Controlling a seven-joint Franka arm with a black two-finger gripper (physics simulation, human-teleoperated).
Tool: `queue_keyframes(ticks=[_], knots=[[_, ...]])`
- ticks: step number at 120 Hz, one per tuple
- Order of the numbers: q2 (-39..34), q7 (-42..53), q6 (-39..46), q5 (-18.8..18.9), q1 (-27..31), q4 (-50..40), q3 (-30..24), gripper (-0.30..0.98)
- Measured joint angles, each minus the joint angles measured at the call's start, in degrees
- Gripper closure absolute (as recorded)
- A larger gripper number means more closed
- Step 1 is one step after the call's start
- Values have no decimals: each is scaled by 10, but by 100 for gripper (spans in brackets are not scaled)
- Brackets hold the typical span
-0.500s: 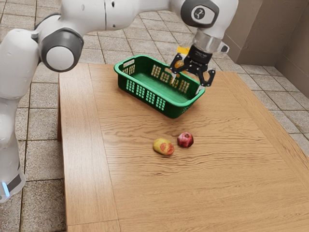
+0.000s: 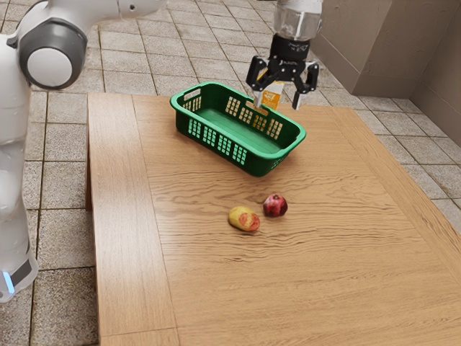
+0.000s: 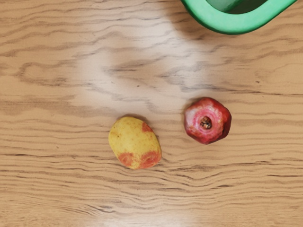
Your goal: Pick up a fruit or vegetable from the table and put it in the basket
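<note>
My gripper [image 2: 279,103] is open above the table, seen in front of the basket's far side in the exterior view, with nothing between its fingers. Below my hand, a red pomegranate-like fruit [image 2: 275,205] rests on the wood, its crown facing up in the wrist view [image 3: 207,121]. Beside it, a short gap away, lies a yellow mango-like fruit with red patches [image 2: 243,218], also in the wrist view [image 3: 134,143]. The green basket [image 2: 209,137] stands upright beyond both fruits, and part of its rim [image 3: 227,24] appears in the wrist view.
An orange and white item [image 2: 271,96] stands behind the basket, partly hidden by the gripper. The wooden table [image 2: 317,281] extends around the fruits, with tiled floor beyond its edges.
The arm has lifted and my hand has turned more upright, its fingertips now higher in the exterior view. The red fruit has shifted and turned slightly; the yellow fruit and basket have stayed put.
</note>
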State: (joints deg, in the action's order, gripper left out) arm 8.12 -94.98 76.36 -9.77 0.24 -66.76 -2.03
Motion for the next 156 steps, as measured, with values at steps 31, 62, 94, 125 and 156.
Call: queue_keyframes(ticks=[31,62,94,125,156], knots=[[24,20,21,-58,-35,-97,9,0],[-5,57,115,-104,-40,-254,10,0],[-23,84,180,-121,-56,-302,13,0],[38,126,200,-124,12,-263,28,0],[115,173,220,-126,35,-199,14,0]])
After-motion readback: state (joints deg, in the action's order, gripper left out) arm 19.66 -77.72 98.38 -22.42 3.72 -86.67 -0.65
